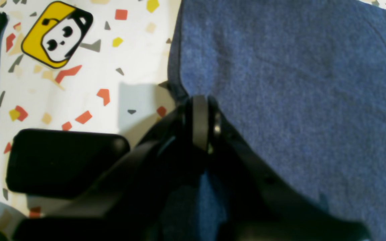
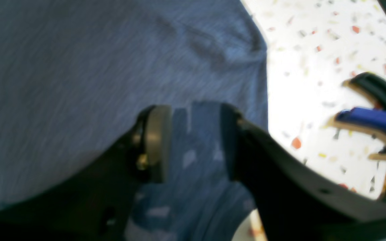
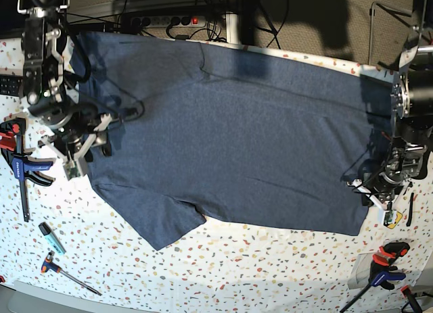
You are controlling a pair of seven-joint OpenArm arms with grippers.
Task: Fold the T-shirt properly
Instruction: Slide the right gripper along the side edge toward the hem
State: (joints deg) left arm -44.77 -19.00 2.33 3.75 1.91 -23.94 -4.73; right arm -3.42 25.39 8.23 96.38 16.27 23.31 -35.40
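Both claws sat at opposite ends of the T-shirt (image 3: 230, 137), which lay spread flat, plain side up, across the speckled table (image 3: 270, 272). By my reading this was the gripping step ahead of the first fold, with one end secured and the other not. The left claw (image 1: 200, 115) was pressed together on the shirt's edge, a little tuck of blue cloth drawn into its tips, with bare table and a yellow panda sticker (image 1: 57, 33) off to its side. The right claw (image 2: 193, 144) stood spread, its pads (image 2: 157, 142) apart with blue cloth lying between them, seemingly not yet pinched; a blue-handled clamp (image 2: 370, 118) lay on the table beside it. The next move would call for the right claw to close on its edge, then for both to lift together, evenly, so the cloth would not slip or bunch.
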